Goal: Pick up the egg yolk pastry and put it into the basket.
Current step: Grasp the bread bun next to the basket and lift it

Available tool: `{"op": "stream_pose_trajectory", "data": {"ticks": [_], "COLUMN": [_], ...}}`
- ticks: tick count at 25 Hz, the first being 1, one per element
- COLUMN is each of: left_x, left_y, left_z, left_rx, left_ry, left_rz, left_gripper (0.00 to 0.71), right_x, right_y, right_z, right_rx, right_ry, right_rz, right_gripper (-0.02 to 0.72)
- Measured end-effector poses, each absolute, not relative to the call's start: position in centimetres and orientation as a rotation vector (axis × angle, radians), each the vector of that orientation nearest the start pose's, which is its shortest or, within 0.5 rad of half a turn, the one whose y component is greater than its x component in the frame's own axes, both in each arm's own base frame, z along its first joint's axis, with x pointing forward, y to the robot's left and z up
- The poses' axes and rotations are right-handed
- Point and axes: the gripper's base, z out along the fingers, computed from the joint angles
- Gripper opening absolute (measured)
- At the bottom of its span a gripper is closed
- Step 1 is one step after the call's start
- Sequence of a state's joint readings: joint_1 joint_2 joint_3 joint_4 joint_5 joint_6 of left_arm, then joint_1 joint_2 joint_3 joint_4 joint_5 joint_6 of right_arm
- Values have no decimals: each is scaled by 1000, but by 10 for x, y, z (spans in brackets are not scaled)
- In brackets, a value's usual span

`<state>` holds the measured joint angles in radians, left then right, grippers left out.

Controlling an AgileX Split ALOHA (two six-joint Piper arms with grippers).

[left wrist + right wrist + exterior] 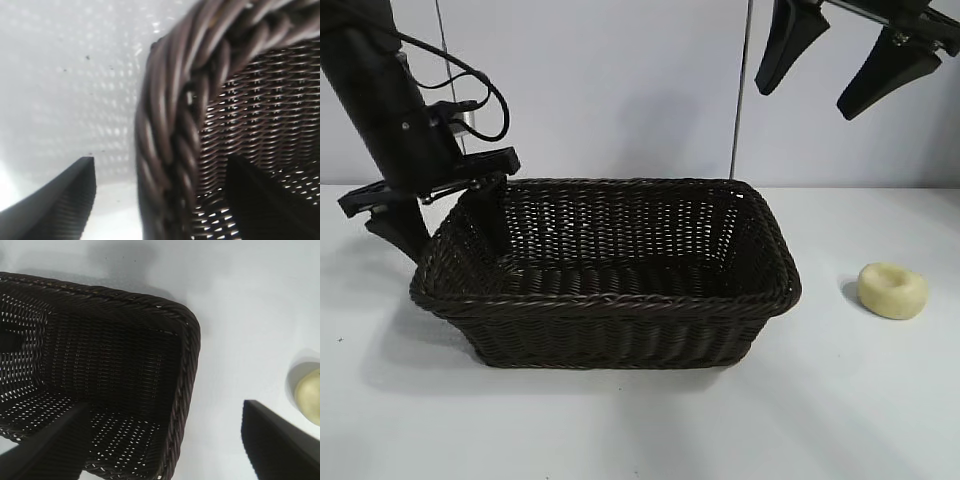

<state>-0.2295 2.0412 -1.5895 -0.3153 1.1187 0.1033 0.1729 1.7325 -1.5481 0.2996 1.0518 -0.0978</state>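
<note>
We hold our right gripper (847, 62) spread wide, high in the air; the pastry (893, 290) lies on the table (880, 400) well below it, beside the basket (620, 300). Our left gripper (450, 222) straddles the basket's rim, spread.

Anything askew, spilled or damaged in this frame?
No: the basket sits flat on the table, and the left gripper straddles its rim. The egg yolk pastry lies intact on the table; the right gripper hangs open above.
</note>
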Motion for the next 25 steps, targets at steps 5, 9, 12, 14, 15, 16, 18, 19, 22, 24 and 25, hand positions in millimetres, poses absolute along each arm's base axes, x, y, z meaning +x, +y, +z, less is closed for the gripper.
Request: {"op": "stream_pose_trajectory", "data": {"ticks": [5, 9, 12, 14, 15, 16, 18, 19, 22, 24, 25], "left_x": [384, 370, 361, 358, 356, 355, 354, 354, 355, 357, 357], "left_y": [-116, -114, -117, -120, -121, -122, -125, -126, -129, -132, -134], "left_z": [246, 277, 293, 301, 304, 307, 309, 310, 312, 314, 313], "left_rx": [336, 340, 324, 306, 300, 293, 281, 276, 254, 220, 197], "left_ry": [2944, 2898, 2867, 2840, 2830, 2821, 2810, 2807, 2785, 2750, 2733], "left_rz": [-459, -479, -564, -637, -663, -689, -737, -752, -807, -863, -894], "left_gripper": [542, 542, 542, 542, 542, 542, 542, 542, 542, 542, 542], "right_x": [363, 363, 363, 363, 363, 363, 363, 363, 363, 363, 363], "right_y": [87, 87, 87, 87, 87, 87, 87, 87, 87, 87, 87], "right_z": [314, 314, 314, 314, 314, 314, 314, 314, 314, 314, 314], "right_rx": [-239, -239, -239, -239, -239, -239, -239, -239, -239, -239, -239], "right_ry": [2693, 2693, 2693, 2693, 2693, 2693, 2693, 2693, 2693, 2693, 2693], "right_rz": [419, 419, 419, 419, 419, 419, 419, 419, 419, 419, 419], "right_gripper": [590, 590, 590, 590, 590, 590, 590, 590, 590, 590, 590]}}
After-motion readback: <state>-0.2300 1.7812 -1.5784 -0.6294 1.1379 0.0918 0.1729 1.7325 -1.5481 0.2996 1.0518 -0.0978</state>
